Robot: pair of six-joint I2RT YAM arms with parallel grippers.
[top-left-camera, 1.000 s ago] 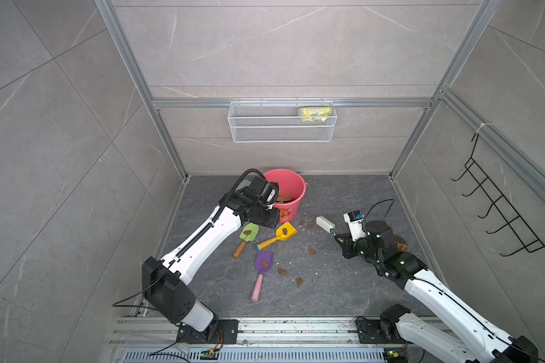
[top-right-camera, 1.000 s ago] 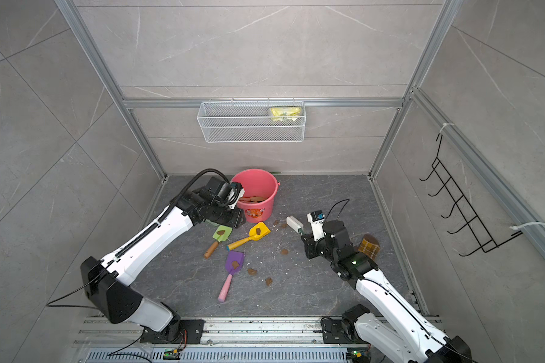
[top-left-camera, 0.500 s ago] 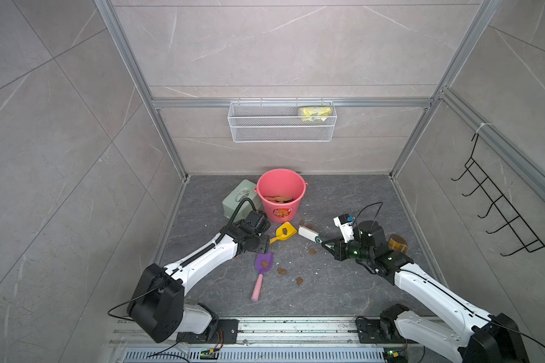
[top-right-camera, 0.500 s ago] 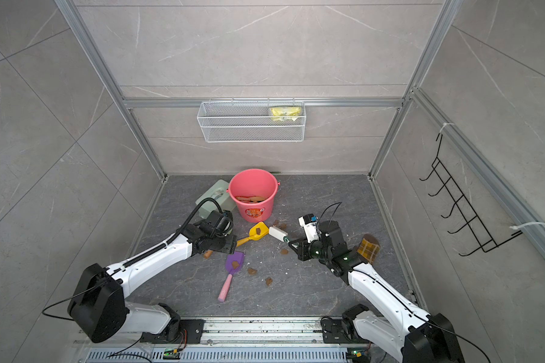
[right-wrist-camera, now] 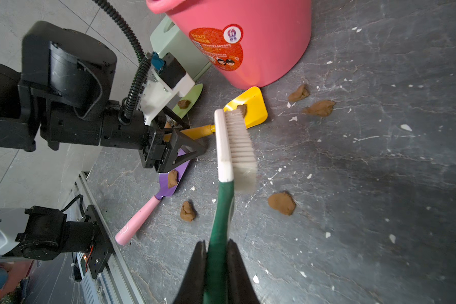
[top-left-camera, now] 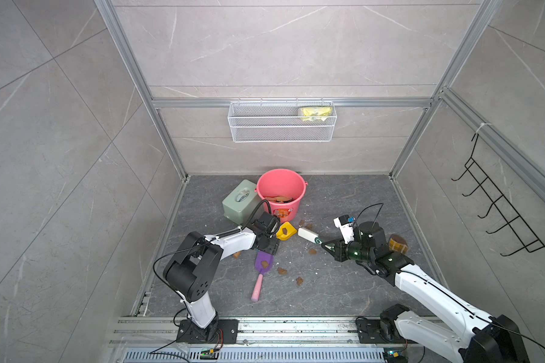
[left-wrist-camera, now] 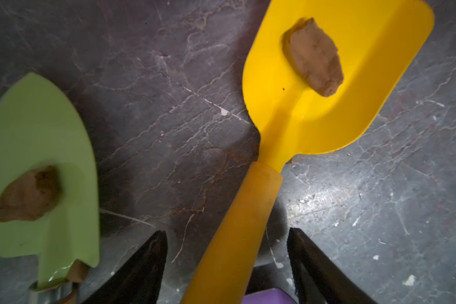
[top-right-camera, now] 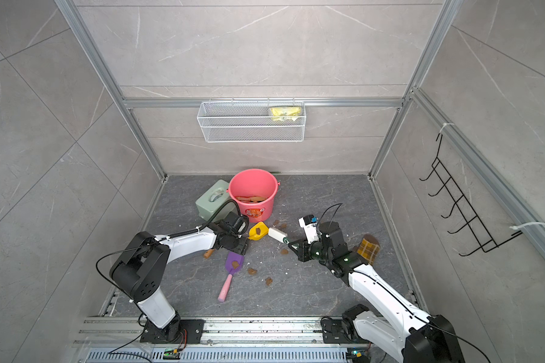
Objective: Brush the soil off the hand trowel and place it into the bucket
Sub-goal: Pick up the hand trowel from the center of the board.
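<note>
Here the left tool stands released, jaws astride the handle of the yellow trowel, whose blade, beyond the tips, carries a soil lump. Likely light, stiff, slippery plastic: clamp the handle squarely. The right tool grasps the brush, bristles near that blade.

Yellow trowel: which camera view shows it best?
The left wrist view: the yellow trowel fills the frame, soil lump on its blade, handle inside the open left gripper. The right wrist view shows it smaller, the brush overlapping its blade. Both top views show only the small blade; the left gripper hides the handle.
</note>
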